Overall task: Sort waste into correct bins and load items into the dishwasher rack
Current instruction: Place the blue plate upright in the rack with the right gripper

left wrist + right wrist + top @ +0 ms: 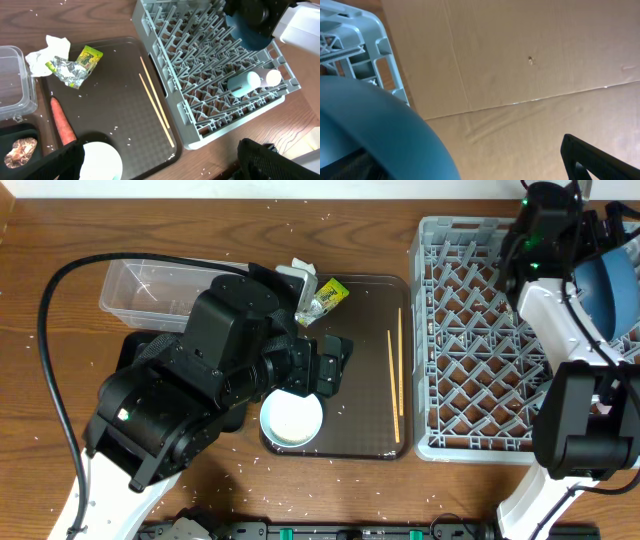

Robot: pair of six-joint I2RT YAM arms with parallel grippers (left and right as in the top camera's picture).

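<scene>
My left gripper [160, 167] hangs open over the front of the brown serving tray [120, 100], its left finger above the white bowl [102, 160]. On that tray lie two chopsticks [157, 107], a carrot [62, 122], crumpled white paper [52, 50] and a foil wrapper [75, 65]. A brown food lump [20, 150] sits in the black tray [20, 134]. The grey rack [480, 340] holds a light-blue cup [245, 82], a pale cup [272, 77] and the dark-blue bowl [612, 285], standing on edge. My right gripper [470, 170] is open around the bowl's rim [375, 130].
A clear tub [150, 290] stands at the back left, beside the serving tray. Rice grains [265, 455] are scattered over the wooden table. My left arm covers the black tray in the overhead view. Cardboard [530, 60] fills the right wrist view beyond the rack's corner.
</scene>
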